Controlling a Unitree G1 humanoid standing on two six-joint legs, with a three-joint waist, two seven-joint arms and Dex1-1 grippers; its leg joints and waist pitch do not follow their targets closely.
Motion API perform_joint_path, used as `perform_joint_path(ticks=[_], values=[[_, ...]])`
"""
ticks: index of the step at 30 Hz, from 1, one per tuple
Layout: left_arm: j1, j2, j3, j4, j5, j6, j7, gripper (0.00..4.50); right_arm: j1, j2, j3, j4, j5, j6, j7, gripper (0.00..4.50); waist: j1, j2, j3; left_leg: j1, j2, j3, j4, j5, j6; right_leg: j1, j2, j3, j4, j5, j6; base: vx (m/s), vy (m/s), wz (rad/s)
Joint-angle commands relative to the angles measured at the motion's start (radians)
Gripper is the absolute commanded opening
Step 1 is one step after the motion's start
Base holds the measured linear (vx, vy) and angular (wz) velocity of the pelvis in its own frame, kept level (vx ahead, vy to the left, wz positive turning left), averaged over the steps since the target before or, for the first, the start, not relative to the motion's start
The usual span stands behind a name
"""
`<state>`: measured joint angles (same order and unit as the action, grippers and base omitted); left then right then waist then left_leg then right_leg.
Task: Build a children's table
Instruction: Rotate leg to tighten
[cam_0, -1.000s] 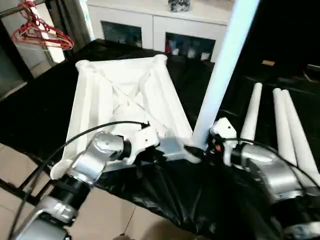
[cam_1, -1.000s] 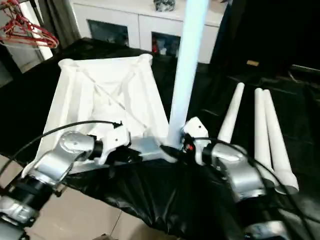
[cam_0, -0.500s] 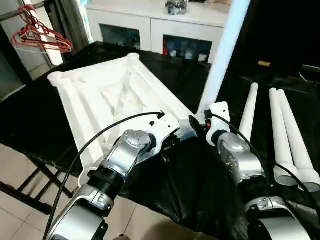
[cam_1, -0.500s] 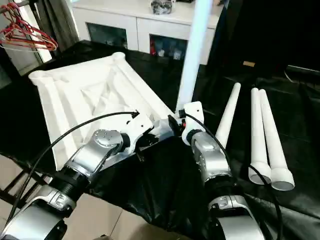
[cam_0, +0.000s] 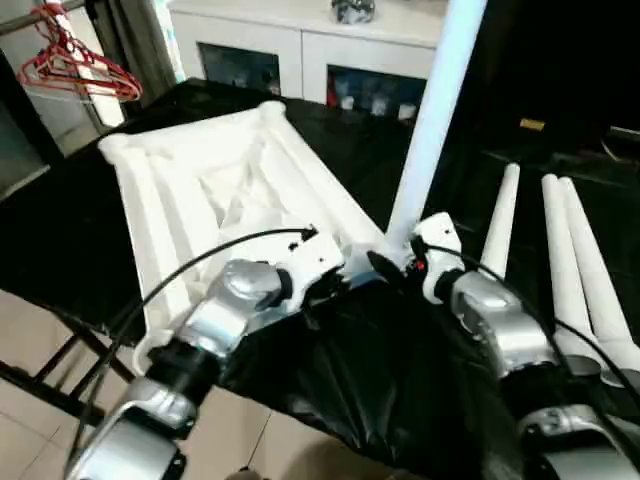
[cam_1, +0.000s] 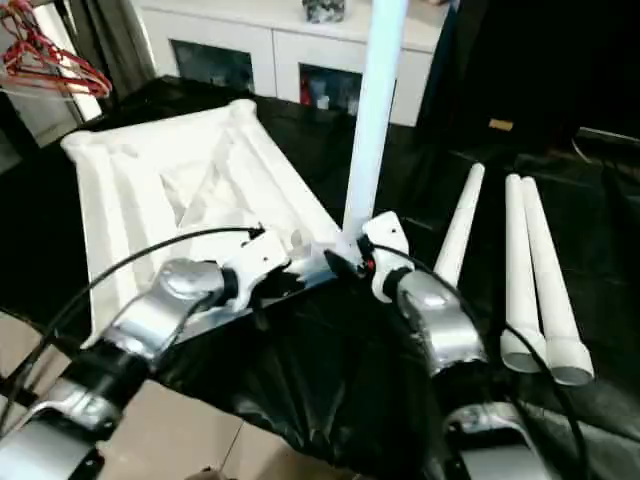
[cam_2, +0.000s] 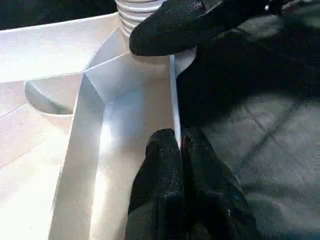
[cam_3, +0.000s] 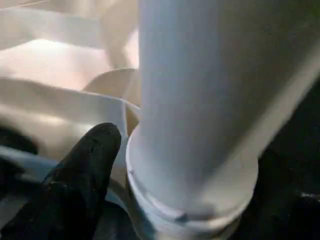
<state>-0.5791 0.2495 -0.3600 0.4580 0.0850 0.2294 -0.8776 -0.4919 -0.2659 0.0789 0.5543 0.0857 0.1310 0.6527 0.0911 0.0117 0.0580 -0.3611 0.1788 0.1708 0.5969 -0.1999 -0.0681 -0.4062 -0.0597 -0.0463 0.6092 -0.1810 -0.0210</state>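
Tabletop (cam_0: 210, 190): white plastic, lying upside down on the black-covered work surface (cam_0: 60, 230), ribbed underside facing up; it takes up the left half, with one end reaching toward the far edge and the near end at the front edge by the two grippers.
Work surface: draped in a black sheet that hangs in folds over the front edge.
Cabinet (cam_0: 300, 50): white, with glass doors, standing beyond the far edge.
Standing leg (cam_0: 432, 130): white tube rising upright from the tabletop's near right corner; its flared, ribbed foot (cam_3: 195, 195) sits at the round corner socket.
Spare legs (cam_0: 575, 270): three white tubes lying on the right half of the sheet, roughly side by side, flared ends toward the front edge; two lie touching, the third (cam_0: 500, 235) lies a little apart on their left.
Left gripper (cam_2: 179, 150): pinched tight on the thin rim of the tabletop's near edge, one black finger (cam_2: 162, 165) inside the rim and the other outside, just beside the corner with the standing leg.
Right gripper (cam_0: 385, 268): at the foot of the standing leg; one black finger (cam_3: 82, 170) lies just beside the flared foot, at the socket wall; the other finger cannot be made out, so how wide it stands is not clear, and whether it holds the leg is not clear either.
Hangers (cam_0: 75, 65): red, hanging at the far left beyond the work surface.
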Motion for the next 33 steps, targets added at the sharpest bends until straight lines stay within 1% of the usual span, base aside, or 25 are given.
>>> perform_joint_path(ticks=[1,3,4,5,6,8,10,11,14,15,16,17,21,26,28,29,30,31,32,33], values=[[0.002,0.011,-0.035,-0.049,-0.023,-0.057,-0.070,0.00,0.011,-0.019,0.024,-0.056,0.030,0.007,0.092,3.78,0.004,-0.002,-0.069,0.003,0.047,-0.011,-0.067,-0.135,0.075,0.059,-0.081,0.045,-0.065,-0.111,-0.239,0.000,0.000,0.00],[0.008,0.030,-0.038,-0.057,-0.026,-0.067,-0.102,0.00,0.025,-0.044,0.031,-0.088,0.044,0.022,0.145,3.78,0.006,-0.001,-0.070,0.005,0.049,-0.011,-0.067,-0.132,0.077,0.058,-0.082,0.045,-0.063,-0.099,-0.242,0.000,0.000,0.00],[0.011,0.046,-0.039,-0.062,-0.028,-0.070,-0.128,0.00,0.037,-0.065,0.039,-0.113,0.051,0.031,0.183,3.78,0.007,-0.001,-0.069,0.002,0.049,-0.012,-0.068,-0.124,0.077,0.061,-0.080,0.043,-0.062,-0.095,-0.242,0.000,0.000,0.00],[0.013,0.053,-0.039,-0.064,-0.030,-0.070,-0.139,0.00,0.041,-0.074,0.042,-0.121,0.053,0.035,0.195,3.78,0.008,-0.001,-0.070,0.004,0.050,-0.013,-0.068,-0.124,0.078,0.060,-0.081,0.043,-0.061,-0.092,-0.244,0.000,0.000,0.00],[0.015,0.064,-0.039,-0.066,-0.030,-0.072,-0.155,0.00,0.048,-0.087,0.047,-0.135,0.054,0.043,0.214,3.78,0.007,-0.002,-0.068,0.003,0.049,-0.011,-0.068,-0.128,0.076,0.059,-0.081,0.044,-0.062,-0.098,-0.246,0.000,0.000,0.00],[0.017,0.080,-0.040,-0.069,-0.030,-0.078,-0.177,0.00,0.056,-0.104,0.051,-0.152,0.055,0.049,0.236,3.78,0.009,-0.002,-0.067,0.005,0.049,-0.011,-0.069,-0.139,0.073,0.058,-0.081,0.044,-0.065,-0.123,-0.240,0.000,0.000,0.00],[0.022,0.110,-0.045,-0.076,-0.039,-0.087,-0.227,0.00,0.072,-0.137,0.069,-0.183,0.054,0.057,0.291,3.78,0.011,-0.006,-0.067,0.003,0.048,-0.011,-0.068,-0.140,0.068,0.059,-0.082,0.044,-0.066,-0.145,-0.232,0.000,0.000,0.00],[0.023,0.119,-0.048,-0.078,-0.042,-0.090,-0.241,0.00,0.077,-0.145,0.077,-0.191,0.052,0.055,0.305,3.52,0.012,-0.005,-0.067,0.003,0.049,-0.011,-0.069,-0.139,0.067,0.059,-0.083,0.044,-0.066,-0.149,-0.230,0.000,0.000,0.00],[0.025,0.127,-0.048,-0.079,-0.045,-0.096,-0.252,0.00,0.081,-0.150,0.082,-0.201,0.052,0.057,0.316,3.41,0.012,-0.004,-0.067,0.003,0.049,-0.011,-0.068,-0.136,0.066,0.057,-0.081,0.044,-0.065,-0.145,-0.233,0.000,0.000,0.00],[0.025,0.131,-0.046,-0.079,-0.046,-0.099,-0.259,0.00,0.083,-0.150,0.083,-0.208,0.052,0.062,0.318,3.14,0.011,-0.005,-0.067,0.002,0.049,-0.011,-0.069,-0.136,0.065,0.057,-0.081,0.043,-0.065,-0.148,-0.231,0.000,0.000,0.00],[0.026,0.136,-0.045,-0.079,-0.045,-0.101,-0.268,0.00,0.085,-0.153,0.088,-0.216,0.049,0.068,0.323,3.14,0.012,-0.005,-0.068,0.003,0.050,-0.012,-0.069,-0.132,0.063,0.057,-0.082,0.044,-0.064,-0.144,-0.230,0.000,0.000,0.00],[0.027,0.138,-0.045,-0.078,-0.044,-0.104,-0.274,0.00,0.087,-0.152,0.090,-0.220,0.048,0.069,0.324,3.04,0.011,-0.007,-0.068,0.003,0.049,-0.011,-0.068,-0.131,0.063,0.057,-0.082,0.044,-0.064,-0.143,-0.230,0.000,0.000,0.00],[0.028,0.145,-0.042,-0.077,-0.046,-0.106,-0.285,0.00,0.089,-0.147,0.094,-0.234,0.051,0.082,0.327,2.79,0.012,-0.008,-0.069,0.001,0.048,-0.011,-0.067,-0.118,0.065,0.059,-0.082,0.043,-0.063,-0.138,-0.229,0.000,0.000,0.00],[0.029,0.150,-0.041,-0.075,-0.052,-0.104,-0.287,0.00,0.097,-0.142,0.103,-0.239,0.053,0.088,0.337,2.70,0.012,-0.007,-0.069,0.002,0.048,-0.011,-0.067,-0.120,0.064,0.057,-0.082,0.043,-0.063,-0.144,-0.228,0.000,0.000,0.00],[0.012,0.098,-0.010,-0.043,-0.043,-0.045,-0.185,0.00,0.095,-0.088,0.088,-0.189,0.037,0.089,0.242,2.69,0.010,-0.010,-0.067,0.001,0.048,-0.010,-0.068,-0.122,0.058,0.056,-0.082,0.043,-0.064,-0.154,-0.228,0.000,0.000,0.00],[0.006,0.087,-0.004,-0.034,-0.040,-0.035,-0.162,0.00,0.092,-0.076,0.081,-0.176,0.035,0.091,0.218,2.69,0.008,-0.008,-0.066,0.002,0.048,-0.010,-0.069,-0.130,0.054,0.054,-0.082,0.044,-0.066,-0.168,-0.228,0.000,0.000,0.00],[-0.008,0.061,0.008,-0.011,-0.033,-0.019,-0.113,0.00,0.081,-0.046,0.064,-0.144,0.030,0.099,0.155,2.68,0.008,-0.009,-0.063,0.005,0.046,-0.010,-0.070,-0.156,0.043,0.053,-0.083,0.042,-0.073,-0.223,-0.220,0.000,0.000,0.00],[-0.012,0.054,0.011,-0.004,-0.031,-0.015,-0.099,0.00,0.076,-0.036,0.059,-0.133,0.027,0.101,0.134,2.68,0.008,-0.009,-0.063,0.008,0.046,-0.011,-0.071,-0.167,0.030,0.052,-0.086,0.043,-0.078,-0.262,-0.210,0.000,0.000,0.00],[-0.020,0.041,0.016,0.008,-0.028,-0.007,-0.075,0.00,0.069,-0.020,0.049,-0.114,0.023,0.106,0.097,2.68,0.007,-0.012,-0.062,0.008,0.044,-0.011,-0.072,-0.170,0.027,0.052,-0.084,0.044,-0.079,-0.276,-0.204,0.000,0.000,0.00],[-0.034,0.017,0.024,0.030,-0.020,0.013,-0.024,0.00,0.054,0.012,0.033,-0.078,0.016,0.106,0.028,2.68,0.004,-0.012,-0.062,0.006,0.044,-0.012,-0.073,-0.171,0.024,0.054,-0.085,0.044,-0.078,-0.282,-0.199,0.000,0.000,0.00]])
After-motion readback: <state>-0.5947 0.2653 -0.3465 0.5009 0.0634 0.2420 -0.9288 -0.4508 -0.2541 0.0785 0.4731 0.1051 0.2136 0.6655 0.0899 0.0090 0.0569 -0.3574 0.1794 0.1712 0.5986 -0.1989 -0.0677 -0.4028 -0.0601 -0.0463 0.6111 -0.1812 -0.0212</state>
